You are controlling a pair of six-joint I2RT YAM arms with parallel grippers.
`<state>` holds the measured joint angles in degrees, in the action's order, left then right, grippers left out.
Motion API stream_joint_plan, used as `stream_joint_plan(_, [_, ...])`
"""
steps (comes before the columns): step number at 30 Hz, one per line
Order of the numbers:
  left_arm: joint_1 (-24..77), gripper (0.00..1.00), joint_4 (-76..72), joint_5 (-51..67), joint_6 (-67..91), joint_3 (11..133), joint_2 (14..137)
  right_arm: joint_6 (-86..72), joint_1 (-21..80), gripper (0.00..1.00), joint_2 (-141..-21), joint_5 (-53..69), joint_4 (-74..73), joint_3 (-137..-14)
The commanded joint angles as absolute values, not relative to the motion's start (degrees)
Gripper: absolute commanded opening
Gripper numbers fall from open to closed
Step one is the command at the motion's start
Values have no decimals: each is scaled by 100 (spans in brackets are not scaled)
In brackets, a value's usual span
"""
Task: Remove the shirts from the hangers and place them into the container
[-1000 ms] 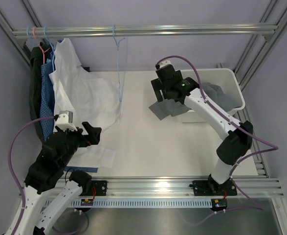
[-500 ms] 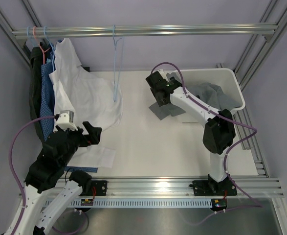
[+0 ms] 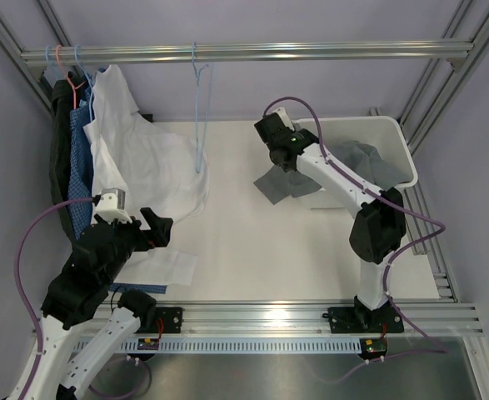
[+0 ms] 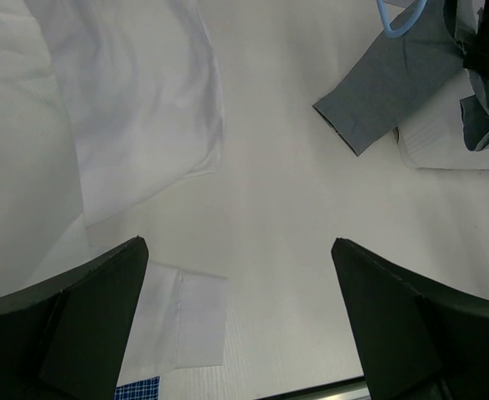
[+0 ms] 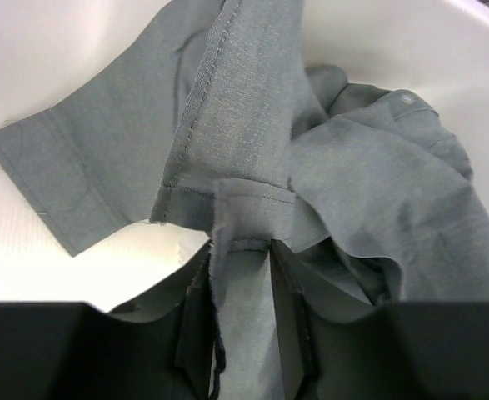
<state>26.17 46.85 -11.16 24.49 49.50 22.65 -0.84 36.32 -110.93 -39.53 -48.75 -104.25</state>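
The grey shirt (image 3: pixel 281 185) lies half over the white container's rim (image 3: pixel 398 133), with one sleeve (image 4: pixel 377 87) on the table and the rest (image 3: pixel 369 162) inside the tub. My right gripper (image 3: pixel 286 162) hangs over the container's left edge, and in its wrist view it (image 5: pixel 244 283) is shut on a fold of the grey shirt (image 5: pixel 252 100). An empty light blue hanger (image 3: pixel 199 108) dangles from the rail. White (image 3: pixel 144 162), blue checked (image 3: pixel 81 167) and dark (image 3: pixel 61 158) shirts hang on hangers (image 3: pixel 73 67) at the left. My left gripper (image 3: pixel 157 227) (image 4: pixel 238 243) is open above the table.
The aluminium rail (image 3: pixel 311 52) crosses the back. The white shirt's cuff (image 3: pixel 173 268) (image 4: pixel 182 321) lies on the table by my left gripper. Frame posts stand at both sides, and the arm bases sit on the near rail.
My right gripper has turned over the tub's edge and closed its jaws on the grey shirt. The empty hanger has swung a little left. The left arm has not moved.
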Motion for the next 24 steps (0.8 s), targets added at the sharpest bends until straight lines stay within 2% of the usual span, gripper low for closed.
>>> stream_joint_plan(1, [2602,99,4535,-1072,2505,5150,2338,-53,3384,32,-10609,-4034,-4790,-10582])
stream_joint_plan(3, [2602,99,4535,-1072,2514,5159,2338,-88,3209,24,-10407,-3868,-4729,-10521])
stream_joint_plan(4, [2602,99,4526,-1072,2514,5150,2355,-97,3130,14,-10276,-3815,-4702,-10460])
stream_joint_plan(5, [2602,99,4526,-1072,2505,5159,2364,-149,3033,10,-10214,-3606,-4685,-10433])
stream_joint_plan(9, [2602,99,4535,-1072,2505,5168,2382,-386,2357,0,-9967,-3209,-4589,-10100])
stream_joint_plan(14, [2602,99,4491,-1055,2522,5124,2391,-1140,1337,0,-10563,-2288,-5106,-10020])
stream_joint_plan(20, [2602,99,4544,-1055,2496,5124,2426,-1783,871,9,-11380,-1399,-5221,-9870])
stream_joint_plan(24, [2610,99,4588,-1028,2487,5133,2443,-1898,703,13,-12066,-863,-5379,-10334])
